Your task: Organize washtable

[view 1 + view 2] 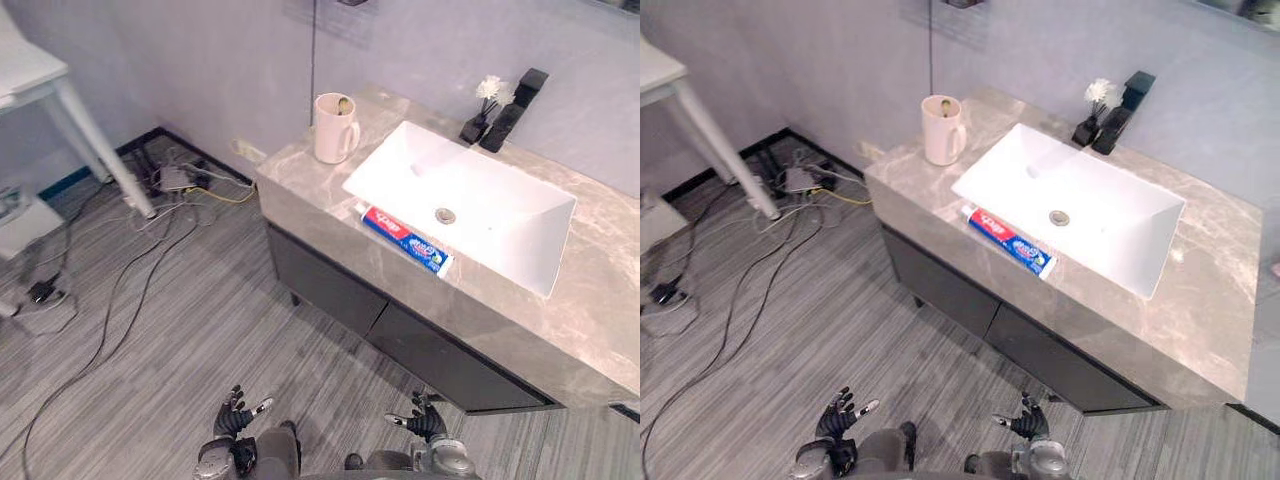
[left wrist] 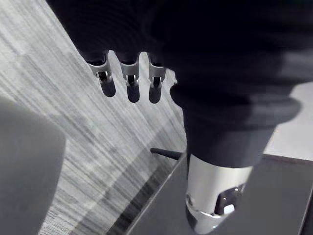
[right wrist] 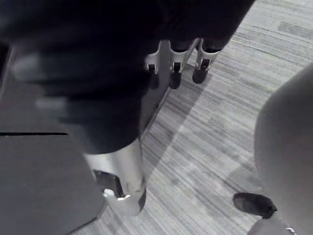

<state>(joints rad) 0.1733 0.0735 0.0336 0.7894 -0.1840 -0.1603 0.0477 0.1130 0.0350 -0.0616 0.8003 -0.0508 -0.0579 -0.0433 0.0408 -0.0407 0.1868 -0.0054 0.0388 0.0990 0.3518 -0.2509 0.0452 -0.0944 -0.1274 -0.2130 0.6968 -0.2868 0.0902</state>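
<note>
Toothpaste tube (image 1: 404, 239) flat along front edge of sink (image 1: 510, 225): likely stray, needs tidying. Mug (image 1: 334, 127) upright on bench (image 1: 600, 300) left of sink, probable holder. Left hand (image 1: 233, 418), right hand (image 1: 428, 420) well short of sink, fingers spread, empty.

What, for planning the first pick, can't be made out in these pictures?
Mug contents: too small, half hidden by its rim, eye views.
White-tufted item beside the faucet: too small to identify.
Washtable right end: cut off by left eye view's edge.
</note>
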